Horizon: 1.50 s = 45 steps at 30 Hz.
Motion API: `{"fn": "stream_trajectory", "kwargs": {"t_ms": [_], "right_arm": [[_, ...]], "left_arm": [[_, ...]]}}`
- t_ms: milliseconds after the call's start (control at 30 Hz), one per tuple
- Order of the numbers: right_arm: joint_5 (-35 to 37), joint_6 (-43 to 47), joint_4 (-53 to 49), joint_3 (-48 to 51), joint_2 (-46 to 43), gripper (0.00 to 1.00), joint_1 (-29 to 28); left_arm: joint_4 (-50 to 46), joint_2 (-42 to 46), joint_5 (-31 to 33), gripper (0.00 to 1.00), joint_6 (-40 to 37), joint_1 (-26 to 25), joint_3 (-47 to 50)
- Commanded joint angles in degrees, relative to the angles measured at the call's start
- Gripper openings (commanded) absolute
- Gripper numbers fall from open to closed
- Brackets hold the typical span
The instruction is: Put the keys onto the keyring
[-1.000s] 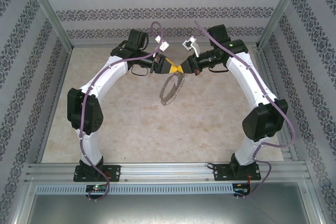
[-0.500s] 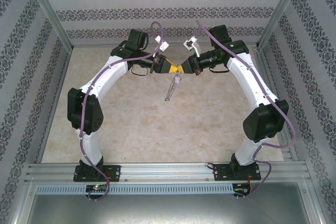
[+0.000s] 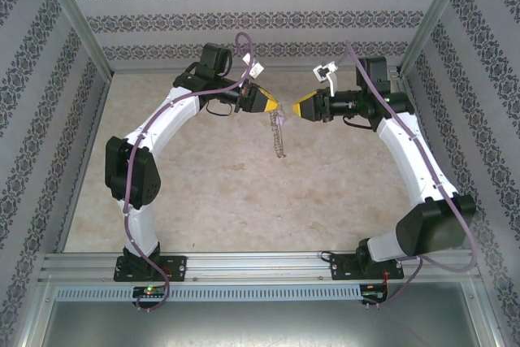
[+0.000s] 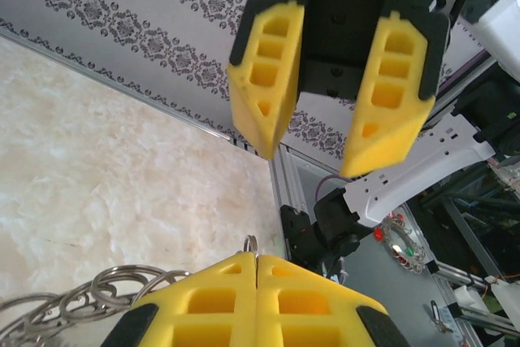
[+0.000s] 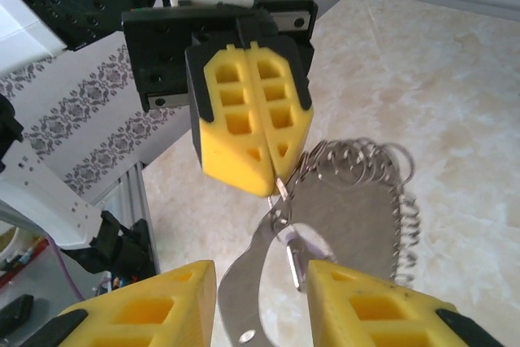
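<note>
Yellow foam fingers of my right tool (image 5: 260, 282) sit nearest, spread wide with nothing in them. Just past them hangs what I take for the key (image 5: 240, 290), a pale flat strip on the keyring (image 5: 402, 225). The ring dangles above the bench (image 5: 455, 79) from my left tool (image 5: 264, 176), which is pressed together on one small rim loop. That pinch is right at the tips, so a nudge could drop everything. Can't tell if the key's actually threaded; that joint's blurry.

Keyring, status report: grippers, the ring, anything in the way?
Left gripper shut on the keyring. Right gripper open, facing it, holding nothing. Ring hangs edge-on above the table. Nothing in the way.
</note>
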<state>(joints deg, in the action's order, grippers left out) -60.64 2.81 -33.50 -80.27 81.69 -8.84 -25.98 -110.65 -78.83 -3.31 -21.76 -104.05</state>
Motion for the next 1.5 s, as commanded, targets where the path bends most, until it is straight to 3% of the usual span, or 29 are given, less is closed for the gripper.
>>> {"fn": "stream_trajectory", "kwargs": {"t_ms": [0,300,533,867,1133,1467], "right_arm": [[-2.0,-6.5,10.2,5.0,-1.8,0.38,0.2],[-5.6,-15.2,23.9,10.5,-0.5,0.42,-0.7],[-6.6,-16.5,26.5,10.7,1.5,0.41,-2.9],[-8.2,-16.1,26.6,13.1,1.2,0.27,-3.3],[-8.0,-16.5,27.1,13.9,1.0,0.01,-3.2],[-7.9,-17.1,27.9,11.6,2.8,0.00,-5.4]], "left_arm": [[5.7,1.5,-1.2,0.00,2.5,-0.4,-1.3],[7.9,1.6,-1.3,0.00,4.3,-0.5,-1.3],[9.7,2.0,-1.1,0.00,5.7,-0.4,-0.8],[11.7,1.9,-0.8,0.00,7.0,-0.4,-0.7],[13.2,1.9,-0.7,0.00,8.0,-0.4,-0.4],[15.8,2.1,-0.5,0.00,9.9,-0.4,0.5]]}}
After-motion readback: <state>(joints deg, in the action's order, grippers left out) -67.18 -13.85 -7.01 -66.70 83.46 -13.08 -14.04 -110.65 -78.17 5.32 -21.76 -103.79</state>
